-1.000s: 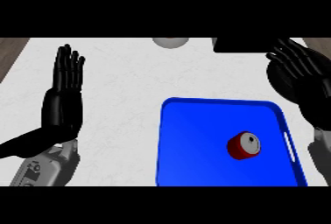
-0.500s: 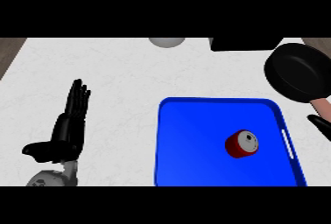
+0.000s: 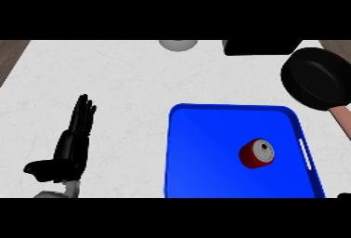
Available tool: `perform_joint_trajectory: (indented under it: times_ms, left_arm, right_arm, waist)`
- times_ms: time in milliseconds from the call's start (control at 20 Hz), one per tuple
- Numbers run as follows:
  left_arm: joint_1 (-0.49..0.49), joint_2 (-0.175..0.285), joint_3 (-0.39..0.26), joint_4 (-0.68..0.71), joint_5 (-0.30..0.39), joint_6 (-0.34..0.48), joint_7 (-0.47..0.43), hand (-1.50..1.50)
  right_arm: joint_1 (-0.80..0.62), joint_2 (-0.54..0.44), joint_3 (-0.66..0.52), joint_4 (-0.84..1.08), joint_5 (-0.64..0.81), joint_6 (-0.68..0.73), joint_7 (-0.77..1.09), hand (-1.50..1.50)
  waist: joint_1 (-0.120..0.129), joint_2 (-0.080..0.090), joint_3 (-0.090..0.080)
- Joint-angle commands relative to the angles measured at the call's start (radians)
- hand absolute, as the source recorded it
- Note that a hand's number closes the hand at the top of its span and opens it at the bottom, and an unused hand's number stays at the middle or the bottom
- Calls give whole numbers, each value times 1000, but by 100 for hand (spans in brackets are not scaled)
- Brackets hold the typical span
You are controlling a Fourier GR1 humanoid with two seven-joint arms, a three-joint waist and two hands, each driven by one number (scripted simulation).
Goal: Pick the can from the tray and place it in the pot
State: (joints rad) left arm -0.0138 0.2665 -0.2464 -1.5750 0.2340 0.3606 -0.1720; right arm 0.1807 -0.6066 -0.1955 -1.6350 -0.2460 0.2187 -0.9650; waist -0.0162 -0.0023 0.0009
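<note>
A red can point(image 3: 256, 154) with a silver top rests in the right half of the blue tray point(image 3: 205, 153), its top turned up toward me. The black pot point(image 3: 316, 77) sits past the tray's far right corner, and its pinkish handle point(image 3: 340, 120) points back toward me. My left hand point(image 3: 72, 146) stands open at the lower left, fingers up, on the white counter well left of the tray. A small dark sliver point(image 3: 343, 195) at the lower right edge may be my right hand; too little of it shows to tell more.
A pale round object point(image 3: 178, 44) and a black block point(image 3: 260, 46) sit at the counter's far edge. The counter's left edge point(image 3: 14, 60) borders a brown floor. White counter lies between my left hand and the tray.
My right hand has dropped away from the upper right, uncovering the pot. My left hand has sunk lower and nearer the bottom edge. The can has not moved.
</note>
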Motion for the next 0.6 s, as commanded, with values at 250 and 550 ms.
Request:
perform_joint_trajectory:
  times_ms: [250,550]
  left_arm:
    - [-6,-1,4,12,-13,-6,7,0]
    - [4,-20,-1,-35,-16,-9,25,0]
  right_arm:
    - [166,-218,43,-150,381,-40,101,-150]
    - [208,-143,166,-355,574,-110,381,-150]
  waist:
    - [2,1,-3]
    - [13,0,-2]
